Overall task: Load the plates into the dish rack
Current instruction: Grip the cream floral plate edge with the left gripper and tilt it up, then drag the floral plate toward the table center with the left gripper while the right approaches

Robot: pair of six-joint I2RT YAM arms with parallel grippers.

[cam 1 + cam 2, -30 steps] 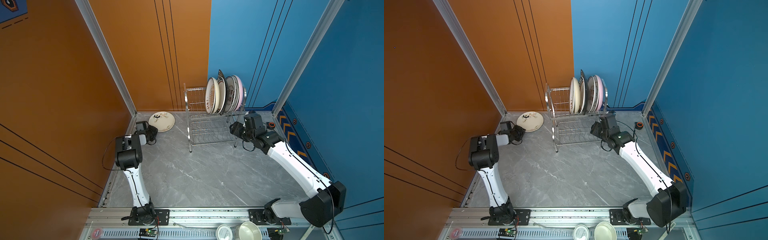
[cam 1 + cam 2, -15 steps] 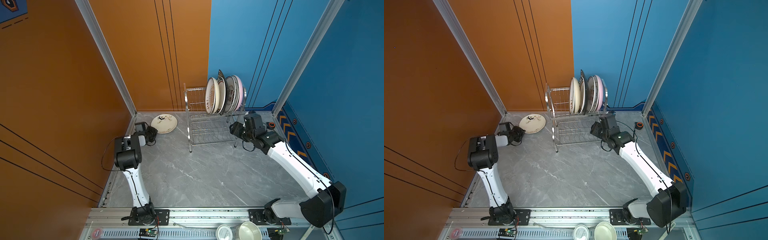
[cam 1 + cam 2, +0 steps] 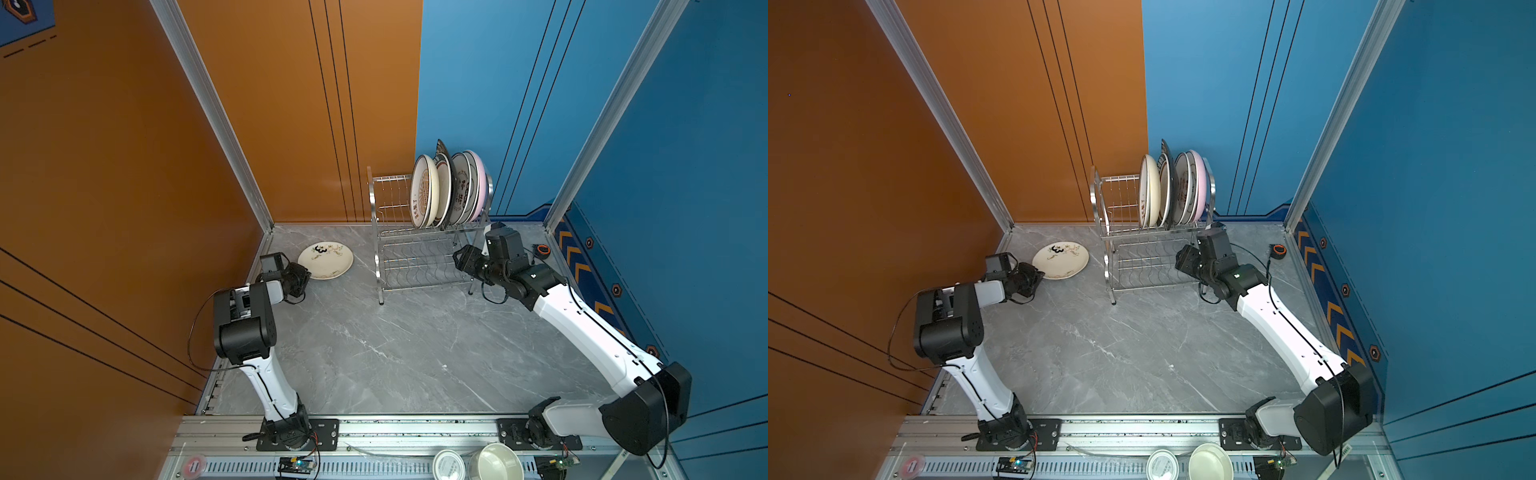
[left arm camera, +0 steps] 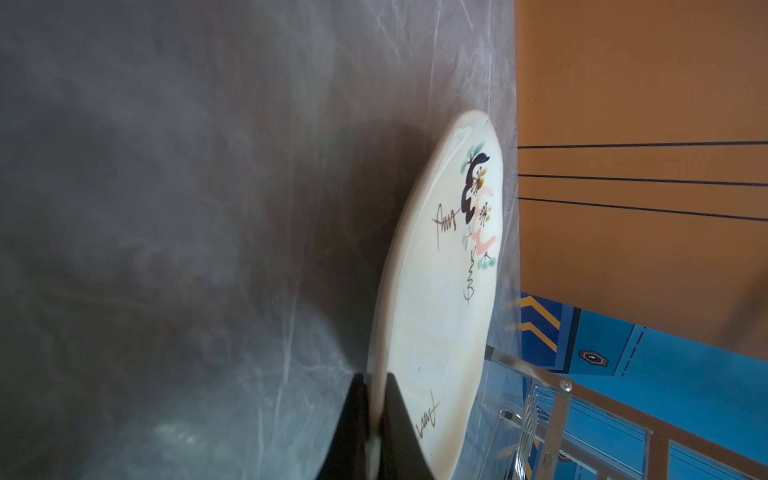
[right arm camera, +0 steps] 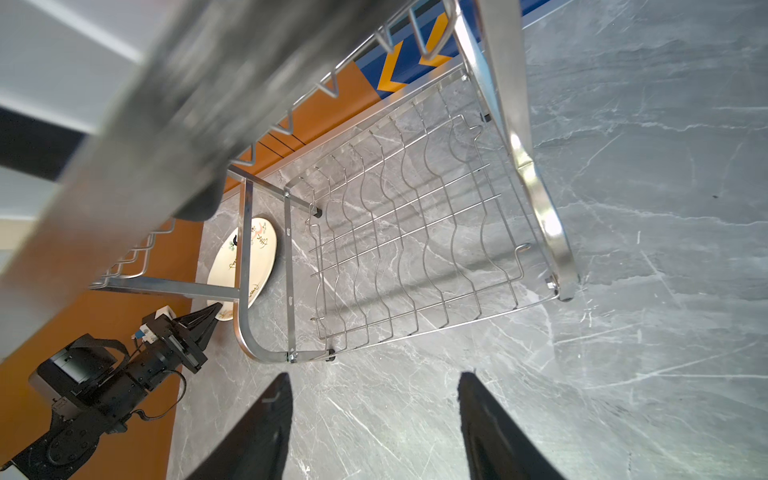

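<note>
A cream plate with a panda (image 3: 325,260) (image 3: 1060,260) lies low over the grey table at the back left, left of the dish rack (image 3: 377,249) (image 3: 1106,253). My left gripper (image 3: 305,276) (image 3: 1038,276) (image 4: 376,376) is shut on the plate's (image 4: 440,291) near rim, one finger above it and one below. Several plates (image 3: 449,189) (image 3: 1173,191) stand upright in the right half of the rack's top tier. The lower tier (image 5: 415,232) holds nothing. My right gripper (image 3: 459,259) (image 3: 1179,259) (image 5: 374,376) stands open beside the rack's right end, holding nothing.
Orange and blue walls close in the back and sides. A small orange and black object (image 3: 542,249) lies at the back right by the wall. A cream bowl (image 3: 498,463) and a round tin lid (image 3: 449,464) sit on the front rail.
The panda plate has slid toward the front of the table with my left gripper, which has finished closing on its rim. The right arm has moved slightly to the left.
</note>
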